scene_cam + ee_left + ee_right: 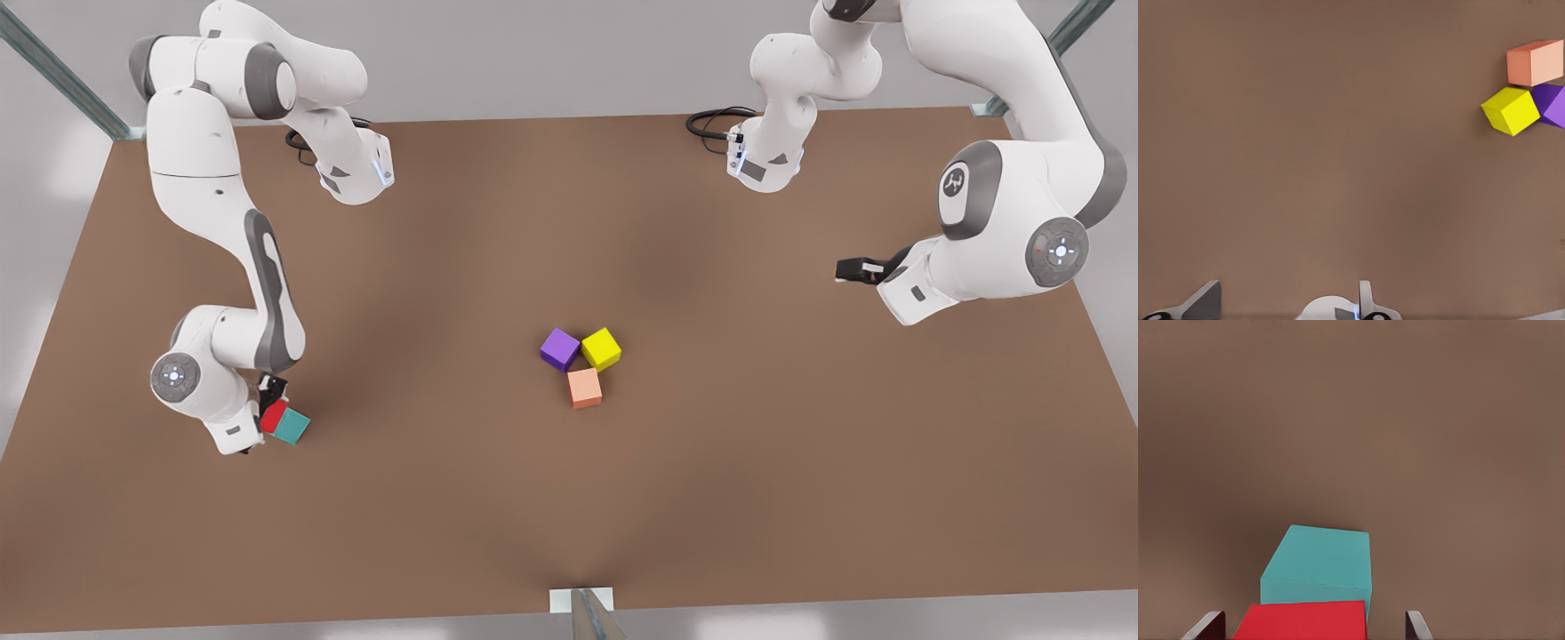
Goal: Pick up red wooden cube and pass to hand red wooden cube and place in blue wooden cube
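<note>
Red wooden cube [1301, 621] is sitting nearest the right wrist camera, between the right gripper's [269, 411] spread fingers [1207, 627], touching the blue wooden cube [1319, 567]. You are looking at a gripper that is not yet holding the red cube by opposite flat faces, with gaps visible on both sides. You are dealing with a stiff, light, matte block, probably not slippery; take hold on parallel faces, centred. Well apart from the blue cube, the purple cube [559, 348], yellow cube [602, 348] and salmon cube [584, 388] are clustering mid-table [800, 462]. Farther off still, the left gripper [852, 269] is waiting; you can see it is open.
</note>
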You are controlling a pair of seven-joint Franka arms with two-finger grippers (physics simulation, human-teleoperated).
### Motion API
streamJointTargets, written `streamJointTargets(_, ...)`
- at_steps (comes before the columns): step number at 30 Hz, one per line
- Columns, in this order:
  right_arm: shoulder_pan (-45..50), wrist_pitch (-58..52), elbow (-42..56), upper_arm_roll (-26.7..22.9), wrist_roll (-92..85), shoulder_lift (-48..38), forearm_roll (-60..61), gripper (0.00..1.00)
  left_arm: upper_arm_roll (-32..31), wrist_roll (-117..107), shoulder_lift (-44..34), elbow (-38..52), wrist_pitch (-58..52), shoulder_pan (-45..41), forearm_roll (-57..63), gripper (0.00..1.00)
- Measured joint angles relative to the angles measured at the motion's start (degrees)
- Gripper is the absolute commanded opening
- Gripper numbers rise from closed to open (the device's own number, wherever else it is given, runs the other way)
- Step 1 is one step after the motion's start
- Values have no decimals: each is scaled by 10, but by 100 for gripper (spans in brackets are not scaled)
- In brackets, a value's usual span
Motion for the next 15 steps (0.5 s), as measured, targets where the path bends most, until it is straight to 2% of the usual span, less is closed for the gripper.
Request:
streamJointTargets(7, 45, -1, 32, 0, 26, 13, 1, 100, 0, -3, 0, -1, 0, 1, -1, 100)
streamJointTargets(9, 63, -23, 80, 0, 41, 16, 1, 100, 0, -4, 0, -1, 0, 1, -1, 100)
streamJointTargets(12, 76, -157, 226, -11, 101, 18, -4, 100, 0, -5, 1, -1, 0, 1, -1, 100)
streamJointTargets(14, 72, -288, 342, -28, 164, -10, -11, 100, 0, -6, 1, -1, -1, 1, -1, 100)
streamJointTargets(15, 56, -348, 371, -12, 195, -43, -25, 100, 0, -6, 1, -1, -1, 1, -1, 100)
